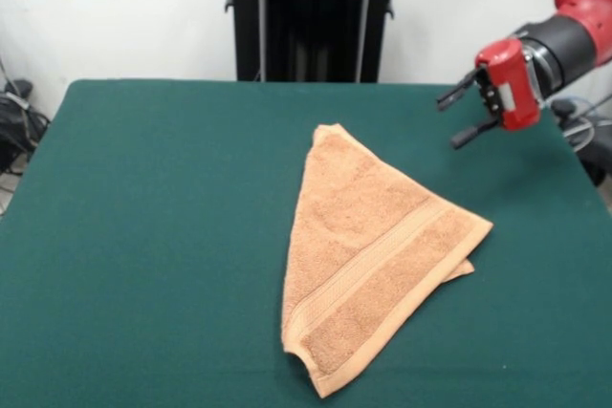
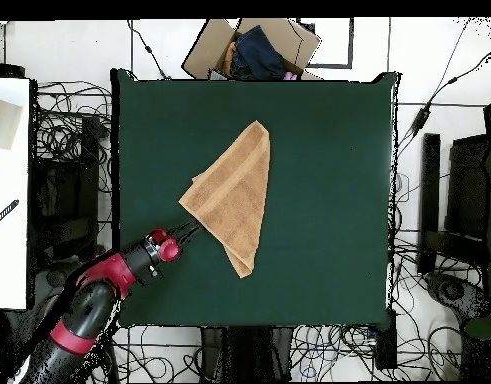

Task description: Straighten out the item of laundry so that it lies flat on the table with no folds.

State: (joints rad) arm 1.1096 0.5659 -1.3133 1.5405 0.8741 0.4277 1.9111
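Observation:
The light orange-tan towel [image 1: 368,255] lies on the dark green table [image 1: 143,188], folded over on itself into a rough triangle. Its point faces the robot's side and a woven band runs across the top layer. A lower layer sticks out at the right corner. My gripper [image 1: 457,118] is open and empty. It hangs above the table to the right of the towel, apart from it, with its fingers pointing toward the towel. In the overhead view the gripper [image 2: 189,232] is just off the left corner of the towel [image 2: 234,190] on the table [image 2: 329,200].
The black pedestal [image 1: 311,16] stands at the table's far edge. In the overhead view a cardboard box [image 2: 254,48] with dark cloth sits past the top edge, a white surface [image 2: 7,190] lies at the left, and cables ring the table.

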